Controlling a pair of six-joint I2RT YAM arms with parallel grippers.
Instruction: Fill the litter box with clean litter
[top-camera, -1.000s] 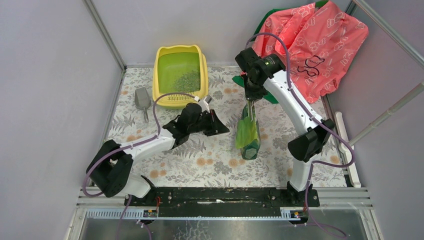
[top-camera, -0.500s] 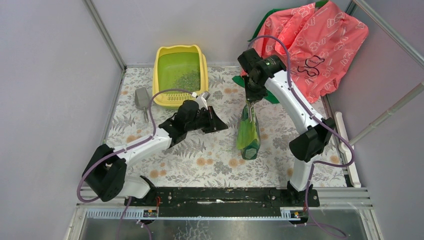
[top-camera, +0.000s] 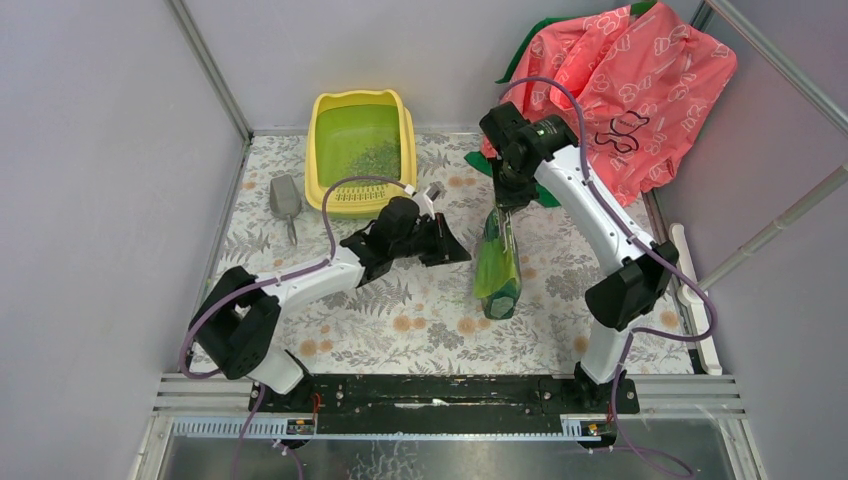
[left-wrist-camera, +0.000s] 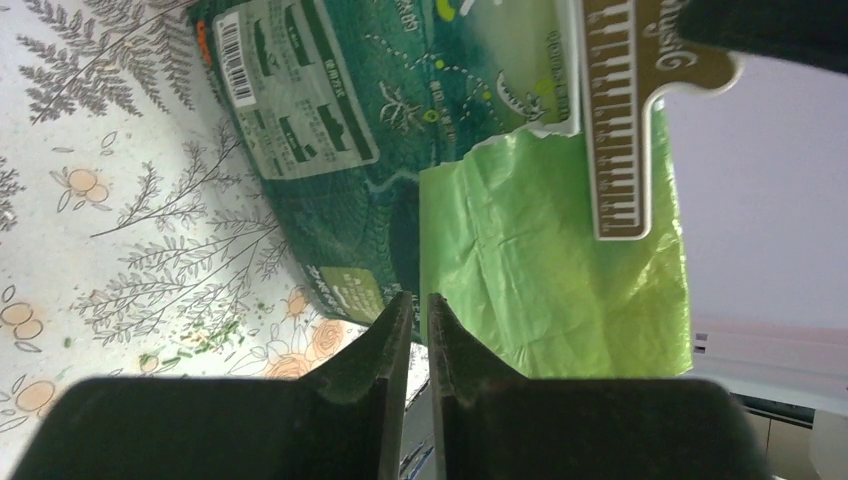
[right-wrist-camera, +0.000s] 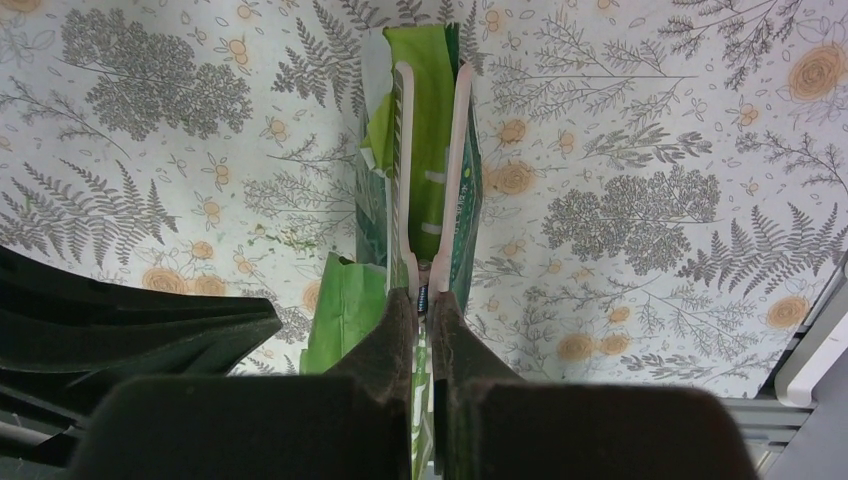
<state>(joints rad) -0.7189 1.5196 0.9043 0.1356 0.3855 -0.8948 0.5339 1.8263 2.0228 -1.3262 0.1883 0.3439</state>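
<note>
The yellow litter box (top-camera: 322, 150) stands at the back left, green inside, with a patch of green-grey litter (top-camera: 376, 158) near its slotted end. A glossy green litter bag (top-camera: 497, 272) stands mid-table; it also shows in the left wrist view (left-wrist-camera: 320, 150) with its pale green lining (left-wrist-camera: 545, 260). My right gripper (top-camera: 503, 208) (right-wrist-camera: 422, 300) is shut on the handles of a beige clip (right-wrist-camera: 430, 170) whose arms straddle the bag's top edge. The clip also shows in the left wrist view (left-wrist-camera: 625, 120). My left gripper (top-camera: 458, 252) (left-wrist-camera: 418, 300) is shut and empty, just left of the bag.
A grey scoop (top-camera: 285, 200) lies left of the litter box. A few granules are scattered on the floral mat (left-wrist-camera: 190, 340). A red patterned bag (top-camera: 640, 80) hangs at the back right. A white bar (top-camera: 692, 290) lies along the right edge.
My left arm has edged right, bringing its shut gripper slightly closer to the green bag. My right gripper has stayed at the bag's top, shifted slightly toward the front.
</note>
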